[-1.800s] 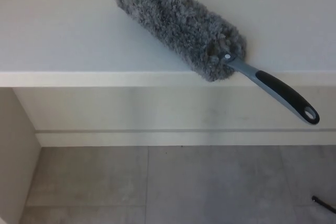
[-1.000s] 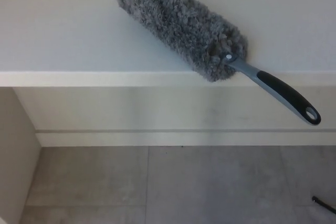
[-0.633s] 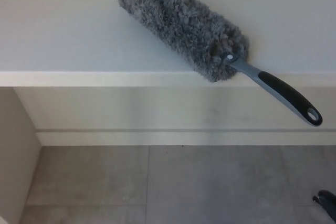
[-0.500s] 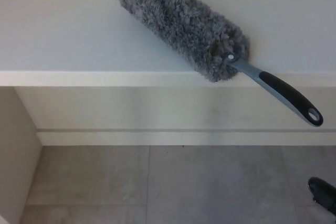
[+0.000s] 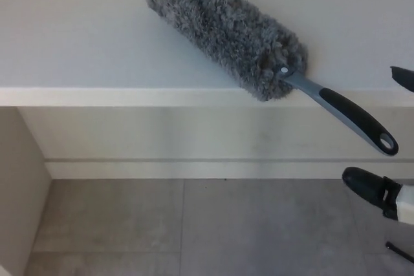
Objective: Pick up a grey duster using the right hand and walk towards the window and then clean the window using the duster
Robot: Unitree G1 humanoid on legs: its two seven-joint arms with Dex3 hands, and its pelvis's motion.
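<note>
I am looking down at a white shelf [image 5: 77,43] with a pale wall under it and a grey tiled floor [image 5: 194,231] below. The duster [image 5: 223,27] lies flat on the shelf, slanted from the top left down to the right. Its head is long, fat and fluffy, all grey, like a fuzzy caterpillar. The top end of the fluff reaches the top of my picture, so I may not see all of it. A thin grey stem comes out of the lower end of the fluff, with a small round pin where it joins. Then comes the black handle [image 5: 358,121], which sticks out past the shelf edge and hangs over the floor. The handle has an oval hole near its tip. My right hand [image 5: 375,191] shows at the right edge, low down and just below the handle tip, not touching it. I see one thick black finger, and another black tip [image 5: 403,77] higher up at the edge, beside the handle. The edge of the picture cuts off most of the hand. The fingers look apart and hold nothing. A thin dark thing [image 5: 399,251] lies on the floor in the bottom right corner; I cannot tell what it is. My left hand does not show at all.
</note>
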